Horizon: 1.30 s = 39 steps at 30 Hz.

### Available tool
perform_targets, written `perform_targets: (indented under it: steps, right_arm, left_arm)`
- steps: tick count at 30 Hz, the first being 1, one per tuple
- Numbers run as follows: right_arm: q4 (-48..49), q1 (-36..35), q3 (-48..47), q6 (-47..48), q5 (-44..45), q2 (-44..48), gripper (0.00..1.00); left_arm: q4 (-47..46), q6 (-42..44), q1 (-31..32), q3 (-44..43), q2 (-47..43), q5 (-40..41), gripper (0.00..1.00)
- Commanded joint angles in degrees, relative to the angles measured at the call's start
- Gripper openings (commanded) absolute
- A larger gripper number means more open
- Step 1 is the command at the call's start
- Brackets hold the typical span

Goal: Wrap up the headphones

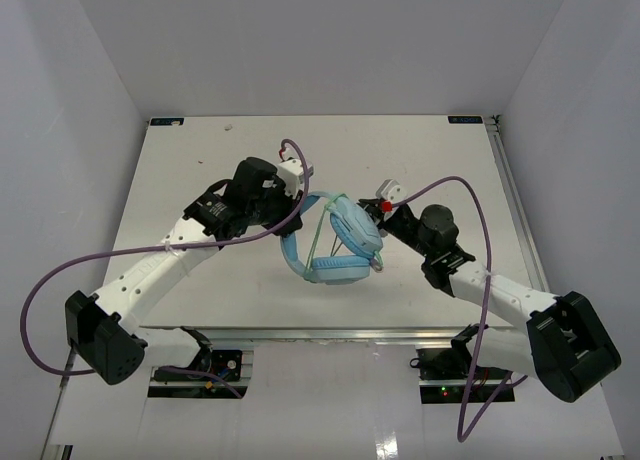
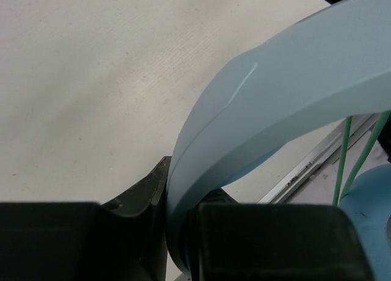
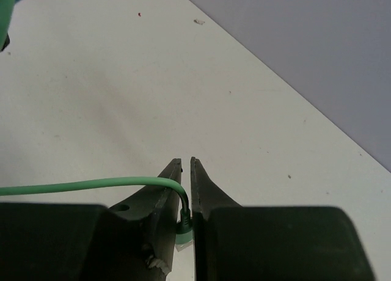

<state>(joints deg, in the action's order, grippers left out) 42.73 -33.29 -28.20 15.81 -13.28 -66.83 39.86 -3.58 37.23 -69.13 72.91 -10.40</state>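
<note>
The light blue headphones [image 1: 350, 235] are held up between the two arms near the table's middle. My left gripper [image 1: 297, 208] is shut on the curved headband [image 2: 275, 67], which fills the left wrist view and runs down between the jaws of that gripper [image 2: 180, 189]. The thin green cord [image 1: 322, 230] crosses the headband and earcups, and two strands of the cord [image 2: 343, 159] hang beside an earcup [image 2: 369, 201]. My right gripper [image 1: 385, 212] sits just right of the earcups. In its wrist view the right gripper [image 3: 186, 162] is shut on the cord's green plug [image 3: 185, 225], with the cord [image 3: 91, 184] leading off left.
Purple robot cables [image 1: 470, 195] loop over both arms. An aluminium rail [image 1: 330, 332] borders the near table edge and another rail [image 1: 515, 200] the right side. White walls enclose the table on three sides.
</note>
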Motion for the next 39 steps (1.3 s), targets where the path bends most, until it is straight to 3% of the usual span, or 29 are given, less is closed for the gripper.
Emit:
perform_targets:
  steps: [1, 9, 16, 23, 39]
  right_arm:
    - [2.8, 2.0, -6.8, 2.0, -1.4, 0.3, 0.18]
    - [0.3, 2.1, -12.7, 5.1, 1.8, -7.0, 0.17]
    - [-0.3, 2.8, -16.0, 6.7, 3.6, -14.5, 0.08]
    - [-1.7, 4.0, -19.9, 6.1, -1.5, -20.4, 0.08]
    - [-4.4, 6.7, -28.4, 5.3, -1.3, -34.6, 0.09]
  left_arm:
    - [3.4, 6.6, 0.8, -2.0, 0.3, 2.4, 0.00]
    - [3.1, 11.2, 0.6, -3.1, 6.4, 7.5, 0.00]
    - [3.7, 12.1, -1.3, -5.9, 14.4, 6.6, 0.00]
    - [4.6, 12.3, -4.7, -9.2, 23.4, 6.6, 0.00]
    - [7.5, 13.1, -9.3, -18.6, 41.0, 6.3, 0.00]
